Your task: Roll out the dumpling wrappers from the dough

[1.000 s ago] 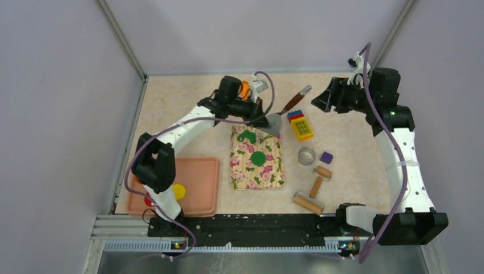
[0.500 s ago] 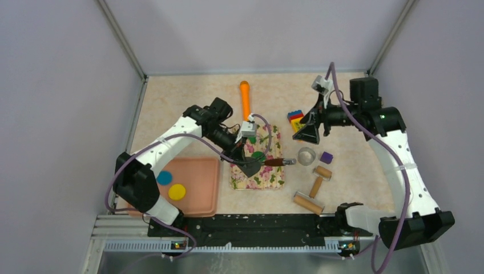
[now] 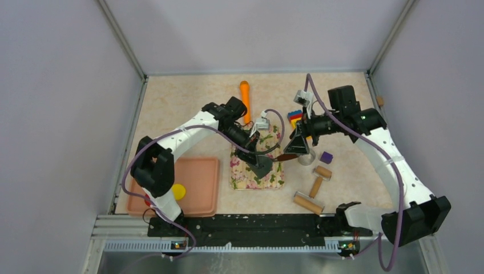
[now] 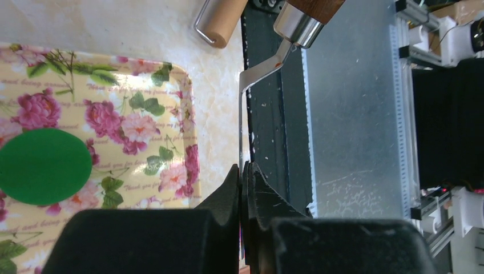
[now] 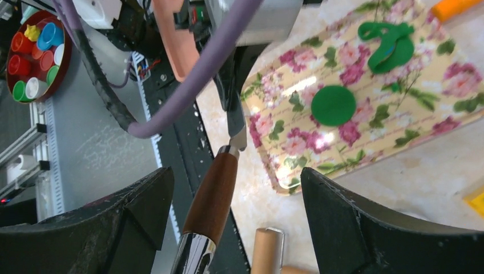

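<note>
A round dark green wrapper lies on the floral mat, with the ragged green dough further along it. The wrapper also shows in the left wrist view. My left gripper is over the mat's near right part, shut on the thin metal blade of a spatula. The spatula's brown handle points right. My right gripper is open, its fingers either side of that handle without touching it. In the top view the arms hide the wrapper and dough.
An orange tray at front left holds a yellow disc and a red one. An orange tool lies at the back. Toy blocks, a purple cube and wooden rolling pins lie on the right.
My left gripper has carried the spatula from behind the mat to its near right part. My right gripper has come in from the far right and now straddles the handle.
</note>
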Tool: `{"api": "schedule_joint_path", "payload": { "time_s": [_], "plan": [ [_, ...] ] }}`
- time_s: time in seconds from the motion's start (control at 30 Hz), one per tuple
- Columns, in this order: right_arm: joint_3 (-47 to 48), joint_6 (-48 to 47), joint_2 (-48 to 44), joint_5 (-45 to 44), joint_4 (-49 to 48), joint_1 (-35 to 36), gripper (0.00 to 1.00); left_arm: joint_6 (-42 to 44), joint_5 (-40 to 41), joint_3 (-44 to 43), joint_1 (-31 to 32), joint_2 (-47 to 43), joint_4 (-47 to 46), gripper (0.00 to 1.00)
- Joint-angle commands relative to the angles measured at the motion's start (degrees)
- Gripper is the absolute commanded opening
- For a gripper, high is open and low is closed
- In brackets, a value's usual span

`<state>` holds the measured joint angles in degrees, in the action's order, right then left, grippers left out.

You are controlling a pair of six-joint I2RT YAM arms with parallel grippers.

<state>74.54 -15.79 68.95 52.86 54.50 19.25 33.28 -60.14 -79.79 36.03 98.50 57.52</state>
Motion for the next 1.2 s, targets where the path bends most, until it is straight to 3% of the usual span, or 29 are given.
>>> {"api": "schedule_joint_path", "payload": {
  "time_s": [0.0,0.3,0.77,0.9,1.03,1.13,1.17],
  "plan": [
    [-2.18,4.13,-1.46,-1.40,-2.41,0.77,0.82,-4.92,-7.35,-3.20,-0.44,1.21,-3.13,0.00],
    [-3.62,5.84,-0.92,-1.04,-2.60,0.73,0.71,-14.04,-12.32,-2.68,-1.97,3.65,-8.84,0.00],
    [-3.80,7.59,-0.79,-2.39,-4.88,0.74,0.47,-16.91,-13.45,-1.69,-2.27,4.37,-11.36,0.00],
    [-3.30,8.47,-0.83,-4.15,-6.18,0.76,0.33,-17.04,-13.71,-1.49,-2.24,4.59,-11.46,0.00],
    [-2.46,7.71,-0.66,-5.72,-5.54,0.77,0.00,-16.89,-13.60,-1.26,-2.21,4.75,-11.45,0.00],
    [-0.59,5.62,-0.21,-8.08,-3.42,0.75,0.00,-15.80,-13.46,-1.17,-2.24,4.77,-10.65,0.00],
    [0.34,4.85,0.05,-8.94,-2.49,0.73,0.08,-15.09,-13.51,-1.08,-2.22,4.73,-10.15,0.00]
  ]
}}
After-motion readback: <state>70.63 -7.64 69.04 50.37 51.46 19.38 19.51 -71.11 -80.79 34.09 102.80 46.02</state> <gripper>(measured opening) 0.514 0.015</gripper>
